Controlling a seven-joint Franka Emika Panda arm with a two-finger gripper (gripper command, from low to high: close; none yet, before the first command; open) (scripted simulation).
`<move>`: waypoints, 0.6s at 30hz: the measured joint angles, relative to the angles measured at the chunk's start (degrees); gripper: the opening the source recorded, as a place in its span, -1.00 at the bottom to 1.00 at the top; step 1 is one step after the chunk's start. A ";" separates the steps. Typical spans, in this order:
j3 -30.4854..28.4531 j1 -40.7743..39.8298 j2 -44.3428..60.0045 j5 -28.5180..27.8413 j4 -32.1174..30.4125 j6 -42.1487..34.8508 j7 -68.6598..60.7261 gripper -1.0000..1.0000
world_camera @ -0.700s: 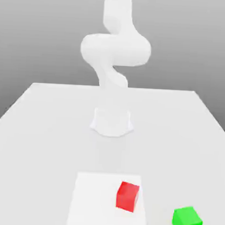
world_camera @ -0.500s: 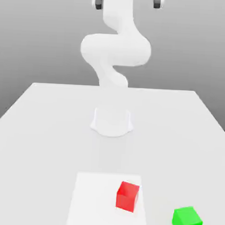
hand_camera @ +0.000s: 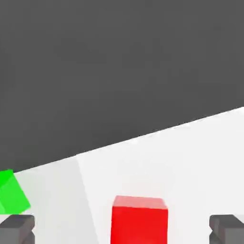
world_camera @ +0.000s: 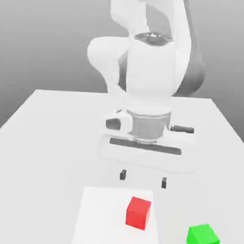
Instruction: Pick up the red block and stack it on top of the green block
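Here I am, gripper (world_camera: 143, 179) wide and empty, hanging above the red block (world_camera: 138, 213)! It sits on the white square (world_camera: 106, 219), by its right edge in the exterior view; the green block (world_camera: 203, 240) rests off that edge, near the table's (world_camera: 51, 155) front.

The exterior view faces the arm (world_camera: 151, 75) from across the table (world_camera: 41, 155), looking somewhat down — far enough back to take in base, hand and both blocks. The hand view looks from the hand past its fingertips (hand_camera: 16, 228), much nearer the red block (hand_camera: 139, 226). Both views share that block, the green block (hand_camera: 12, 193) and part of the white square (world_camera: 104, 219) — seen from differing angles.
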 joint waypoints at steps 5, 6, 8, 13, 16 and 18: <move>-2.00 1.46 10.41 -3.02 0.63 8.28 3.02 0.00; -2.44 1.81 12.46 -3.42 0.93 10.00 3.31 -1.00; -2.44 1.81 12.46 -3.43 0.93 10.01 3.32 -1.00; -2.63 1.96 12.97 -3.69 0.99 10.53 3.58 -1.00; -1.76 1.42 8.10 -2.30 0.25 6.40 2.51 -1.00; -1.30 1.20 4.08 -1.10 -0.35 2.98 1.65 -1.00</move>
